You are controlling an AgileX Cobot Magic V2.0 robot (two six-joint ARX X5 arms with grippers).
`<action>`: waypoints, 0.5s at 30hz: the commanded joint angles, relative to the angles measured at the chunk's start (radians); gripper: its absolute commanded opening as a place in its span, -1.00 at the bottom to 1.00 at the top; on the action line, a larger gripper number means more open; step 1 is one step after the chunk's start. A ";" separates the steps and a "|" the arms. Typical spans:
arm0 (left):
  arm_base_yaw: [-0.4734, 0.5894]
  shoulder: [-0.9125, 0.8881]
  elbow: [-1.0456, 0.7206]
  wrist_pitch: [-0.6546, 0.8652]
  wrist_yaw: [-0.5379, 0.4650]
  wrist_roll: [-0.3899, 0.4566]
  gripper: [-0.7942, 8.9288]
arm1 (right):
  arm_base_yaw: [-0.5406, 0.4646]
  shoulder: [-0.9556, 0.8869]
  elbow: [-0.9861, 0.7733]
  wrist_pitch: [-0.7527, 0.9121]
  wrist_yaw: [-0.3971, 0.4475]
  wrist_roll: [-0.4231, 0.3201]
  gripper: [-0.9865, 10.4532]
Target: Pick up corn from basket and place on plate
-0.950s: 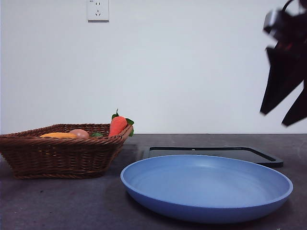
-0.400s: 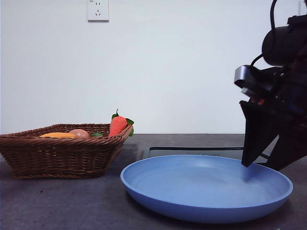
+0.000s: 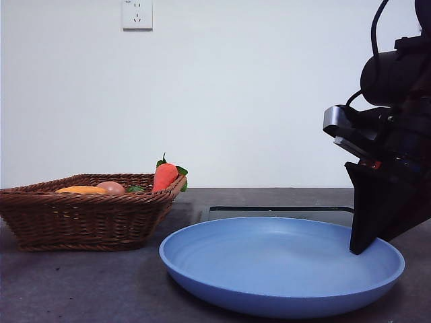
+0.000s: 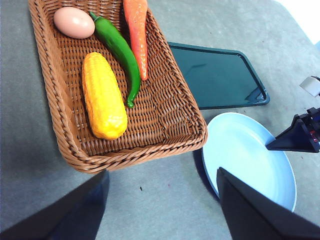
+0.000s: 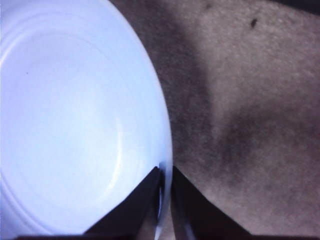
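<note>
The corn [image 4: 104, 95], a yellow ridged cob, lies in the brown wicker basket [image 4: 150, 155] and shows just above the basket's [image 3: 81, 219] rim as an orange-yellow strip [image 3: 81, 190]. My left gripper [image 4: 162, 210] hovers high above the basket's near side, open and empty. The blue plate [image 3: 269, 269] sits on the table right of the basket. My right gripper [image 3: 357, 249] has come down at the plate's right side and is shut on the rim of the plate [image 5: 75, 125], one jaw inside and one outside. The left wrist view shows this gripper [image 4: 295, 140] at the plate's [image 4: 245, 155] edge.
In the basket with the corn lie a carrot [image 4: 137, 35], a green pepper [image 4: 120, 50] and a pinkish egg [image 4: 74, 22]. A flat black tray [image 4: 215, 75] lies behind the plate. A wall with an outlet [image 3: 137, 13] stands beyond the table.
My right gripper dropped from the upper right to the plate's right rim and shut on it. The plate then slid a little to the left.
</note>
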 commanded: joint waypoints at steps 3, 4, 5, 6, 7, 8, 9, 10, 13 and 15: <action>-0.010 0.050 0.037 0.011 0.007 0.002 -0.12 | 0.003 0.007 0.027 -0.012 -0.017 0.000 -0.83; -0.015 0.065 0.050 0.011 0.007 0.003 -0.12 | 0.003 -0.002 0.033 -0.020 -0.025 0.003 -0.83; -0.022 0.082 0.064 0.011 0.006 0.003 -0.12 | 0.003 -0.014 0.042 -0.030 -0.026 0.007 -0.83; -0.028 0.098 0.076 0.011 0.006 0.003 -0.12 | 0.003 -0.026 0.049 -0.037 -0.026 0.011 -0.83; -0.035 0.116 0.089 0.011 0.004 0.003 -0.12 | 0.003 -0.041 0.057 -0.044 -0.025 0.016 -0.83; -0.046 0.143 0.108 0.011 -0.005 0.003 -0.12 | 0.003 -0.062 0.069 -0.051 -0.025 0.021 -0.83; -0.054 0.164 0.122 0.011 -0.016 0.003 -0.12 | 0.003 -0.078 0.080 -0.057 -0.025 0.026 -0.83; -0.064 0.188 0.138 0.011 -0.031 0.004 -0.12 | 0.003 -0.096 0.093 -0.067 -0.024 0.034 -0.83; -0.103 0.270 0.186 0.012 -0.087 0.009 -0.12 | 0.003 -0.155 0.145 -0.105 -0.016 0.045 -0.83; -0.135 0.333 0.222 0.012 -0.137 0.011 -0.12 | 0.002 -0.195 0.185 -0.134 0.000 0.045 -0.83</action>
